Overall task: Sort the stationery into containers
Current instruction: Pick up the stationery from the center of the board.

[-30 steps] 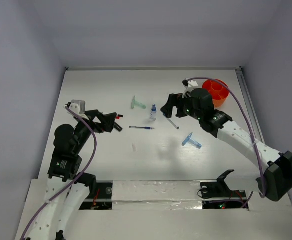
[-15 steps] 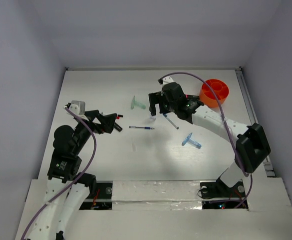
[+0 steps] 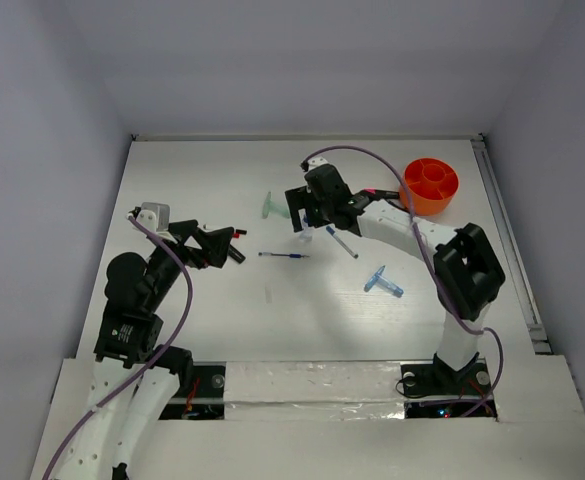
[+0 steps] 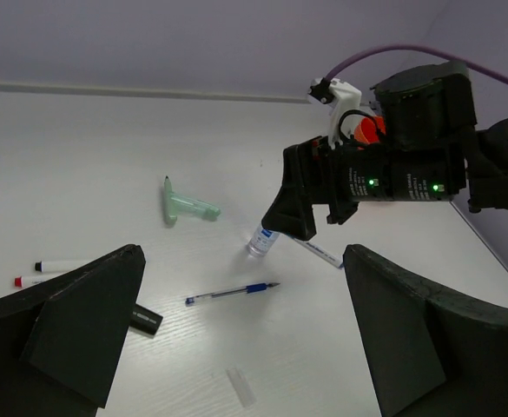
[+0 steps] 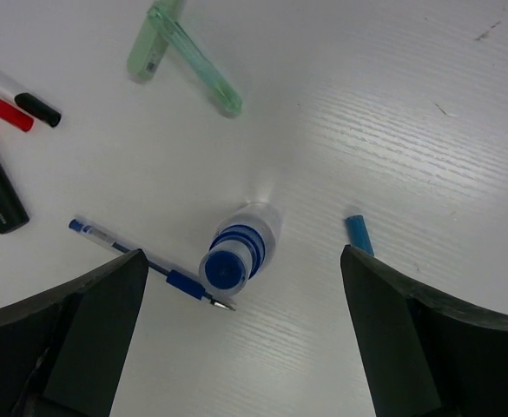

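The right gripper (image 5: pixel 240 261) has its jaws wide apart and grips nothing. The small clear bottle (image 5: pixel 236 250) sits between its fingers (image 5: pixel 80 339) with neither pad touching it. The blue cap faces the wrist camera, and whether the bottle stands quite upright cannot be told.

A blue pen (image 5: pixel 149 265) lies on the white table (image 3: pixel 222 330) with its tip just beside the bottle's cap. In the overhead view it runs off to the bottle's left. A second pen (image 3: pixel 340 241) lies just to the bottle's right. The green T-piece (image 5: pixel 188 56) is near the bottle, to its left and farther back. A few markers (image 5: pixel 10 109) lie beyond the blue pen, well to the bottle's left. The blue T-piece (image 3: pixel 383 283) lies to the bottle's right and nearer the arm bases.

The orange cup (image 3: pixel 422 203) stands well apart from the bottle, to its right and slightly farther back.

The left gripper (image 3: pixel 230 247) hangs well to the bottle's left, its jaws spread wide and holding nothing.
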